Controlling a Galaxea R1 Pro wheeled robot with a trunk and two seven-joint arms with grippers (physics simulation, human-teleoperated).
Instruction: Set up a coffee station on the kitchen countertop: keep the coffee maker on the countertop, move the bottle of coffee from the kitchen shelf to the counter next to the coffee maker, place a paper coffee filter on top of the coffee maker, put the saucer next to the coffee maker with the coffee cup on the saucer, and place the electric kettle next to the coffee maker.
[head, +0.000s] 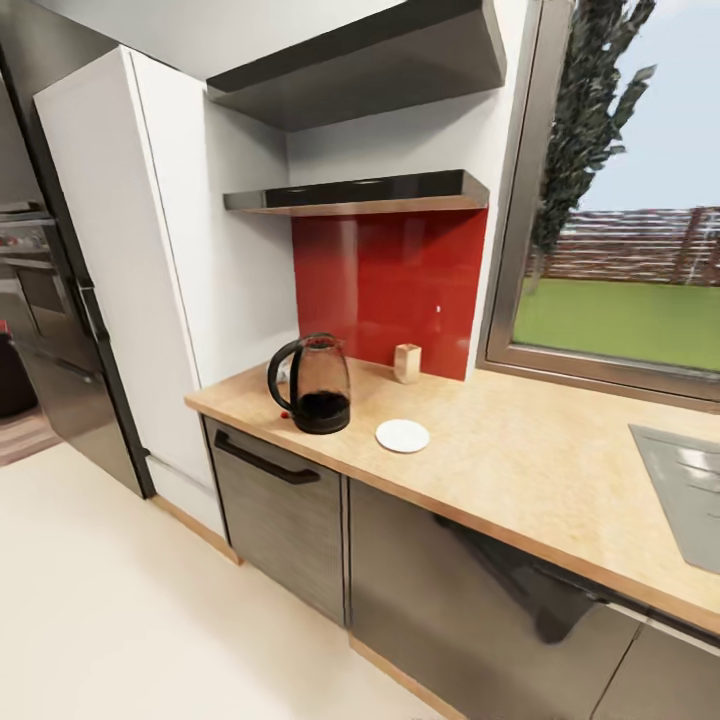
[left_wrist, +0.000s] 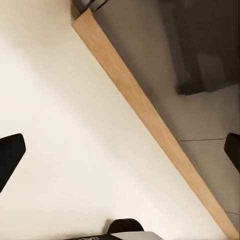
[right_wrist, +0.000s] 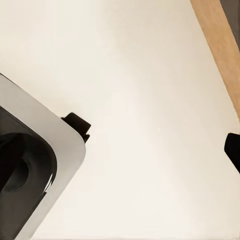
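No words, numbers or brand marks can be read anywhere. A dark strip in the left wrist view carries pale letters, too cropped to make out.

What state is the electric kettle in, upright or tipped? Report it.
Upright. The electric kettle stands on its black base on the countertop, handle at its side, beside the saucer.

Countertop (head: 520, 470): kettle (head: 315, 385), saucer (head: 402, 435), small block (head: 407, 363).

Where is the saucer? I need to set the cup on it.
In the head view, the saucer lies flat on the countertop, just right of the electric kettle.
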